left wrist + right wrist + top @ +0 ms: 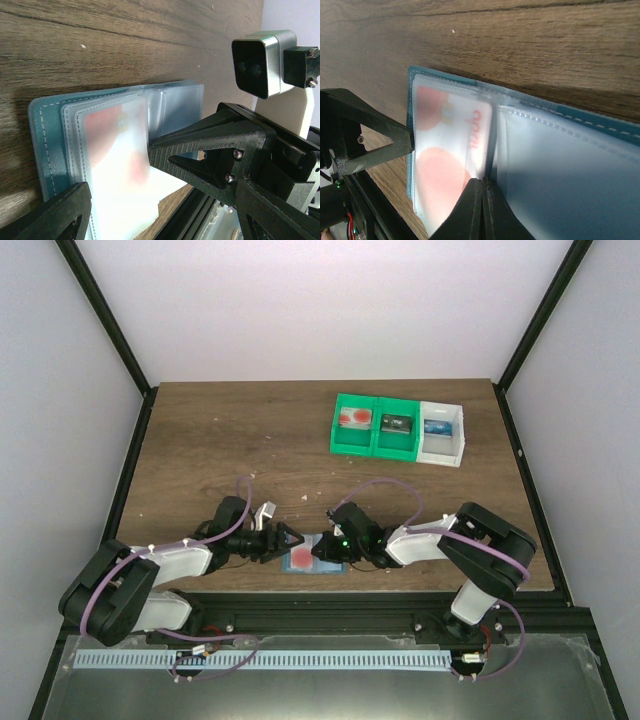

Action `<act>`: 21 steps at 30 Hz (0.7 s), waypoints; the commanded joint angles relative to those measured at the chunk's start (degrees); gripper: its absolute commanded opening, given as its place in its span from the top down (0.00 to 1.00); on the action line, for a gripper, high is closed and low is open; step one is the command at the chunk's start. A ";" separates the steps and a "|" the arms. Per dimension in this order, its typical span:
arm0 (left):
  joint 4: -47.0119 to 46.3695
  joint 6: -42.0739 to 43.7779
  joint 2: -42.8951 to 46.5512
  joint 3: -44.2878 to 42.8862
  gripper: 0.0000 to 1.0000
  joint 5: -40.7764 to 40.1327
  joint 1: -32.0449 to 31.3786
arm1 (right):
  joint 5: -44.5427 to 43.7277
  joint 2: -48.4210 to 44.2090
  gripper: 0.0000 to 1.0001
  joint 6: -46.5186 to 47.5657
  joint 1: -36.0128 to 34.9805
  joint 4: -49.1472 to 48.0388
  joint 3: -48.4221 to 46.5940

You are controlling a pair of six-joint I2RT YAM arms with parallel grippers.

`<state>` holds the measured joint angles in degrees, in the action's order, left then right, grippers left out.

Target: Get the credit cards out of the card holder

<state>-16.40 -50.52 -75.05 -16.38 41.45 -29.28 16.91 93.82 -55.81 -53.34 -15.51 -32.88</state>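
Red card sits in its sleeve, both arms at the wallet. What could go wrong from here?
1. The right end effector is shut right beside the red card; it may pinch the plastic of the card holder, not the card, and drag the whole holder.
2. The left end effector stands open over the holder without clamping it, so the holder could slide, and it lies near the front edge of the table.

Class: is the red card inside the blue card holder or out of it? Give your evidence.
Inside. The red card shows blurred through a frosted sleeve of the card holder, within its stitched edges.
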 commanded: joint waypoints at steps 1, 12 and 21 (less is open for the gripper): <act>1.33 0.86 -0.75 0.11 0.19 -0.59 -0.17 | -2.13 1.17 0.99 0.08 -0.58 3.72 1.14; -5.72 -3.61 -2.46 1.10 0.19 1.56 -2.16 | -1.67 1.74 1.00 0.06 -0.65 2.79 1.22; -5.57 -6.52 0.91 -0.59 0.19 2.79 -3.69 | -1.85 1.93 0.99 -0.43 -0.69 1.55 2.30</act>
<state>-20.14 -54.92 -76.05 -16.12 40.80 -30.72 16.88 93.82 -56.07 -53.34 -16.34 -32.45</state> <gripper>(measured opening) 0.808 0.010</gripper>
